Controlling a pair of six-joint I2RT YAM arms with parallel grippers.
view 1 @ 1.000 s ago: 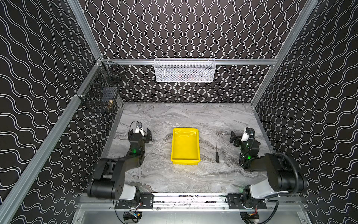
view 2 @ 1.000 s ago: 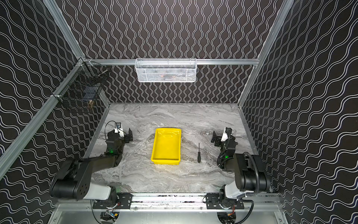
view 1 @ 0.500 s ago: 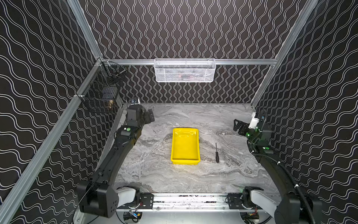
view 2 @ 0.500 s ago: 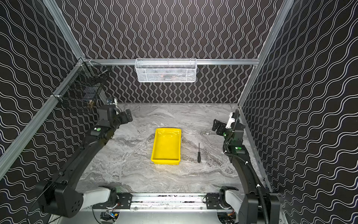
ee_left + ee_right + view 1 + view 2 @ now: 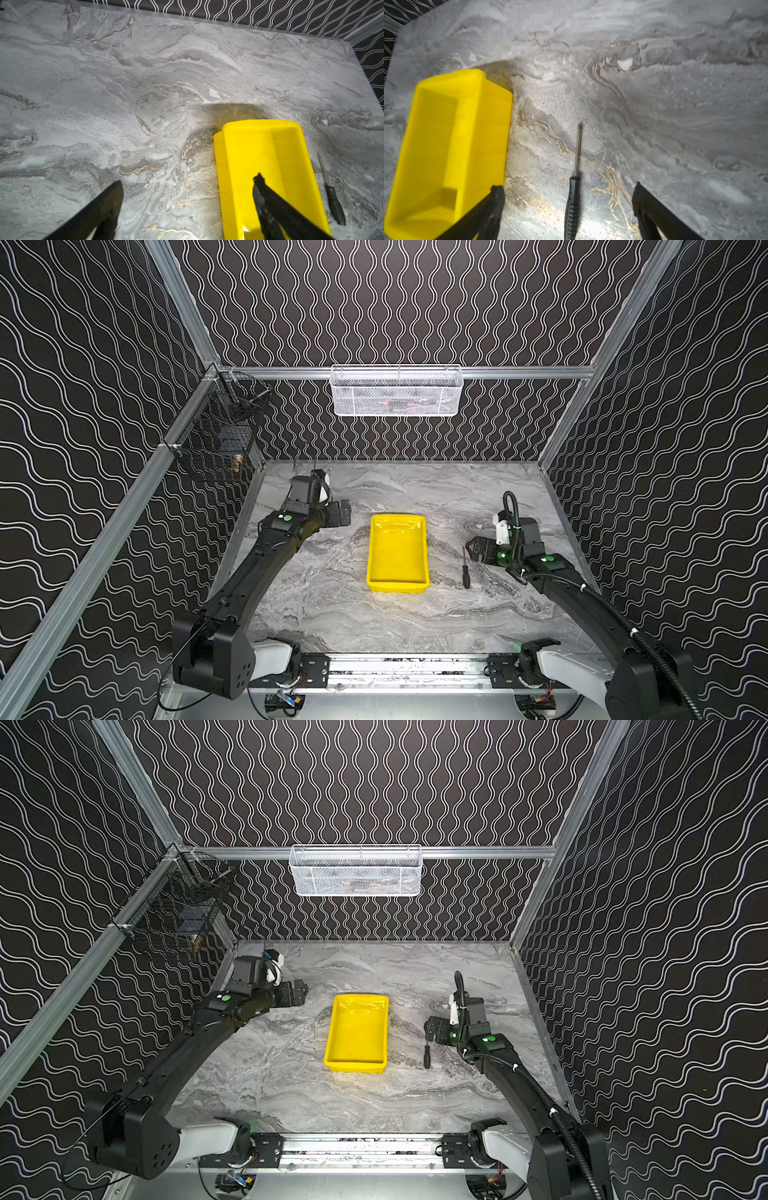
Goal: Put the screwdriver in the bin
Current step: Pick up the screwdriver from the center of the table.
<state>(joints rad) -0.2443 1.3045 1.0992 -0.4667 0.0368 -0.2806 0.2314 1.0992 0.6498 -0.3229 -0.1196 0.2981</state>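
The screwdriver [image 5: 465, 572] [image 5: 427, 1055] [image 5: 572, 205] [image 5: 332, 197] lies flat on the marble table, just right of the yellow bin [image 5: 397, 552] [image 5: 357, 1030] [image 5: 266, 166] [image 5: 446, 149], which holds nothing. In the right wrist view its black ribbed handle lies between the spread fingers of my right gripper [image 5: 568, 189], which is open. From above, that gripper [image 5: 473, 549] [image 5: 430, 1029] hovers over the screwdriver. My left gripper [image 5: 345, 512] [image 5: 301, 990] [image 5: 188, 182] is open, up off the table left of the bin's far end.
A white mesh basket [image 5: 397, 391] hangs on the back wall. A black wire basket [image 5: 216, 443] hangs on the left wall. Patterned walls close in three sides of the table [image 5: 374, 622], and the arms' base rail [image 5: 407, 668] runs along the front.
Both arms rose from their folded rest pose and reached inward. The right gripper moved over the screwdriver; the left one swung toward the bin.
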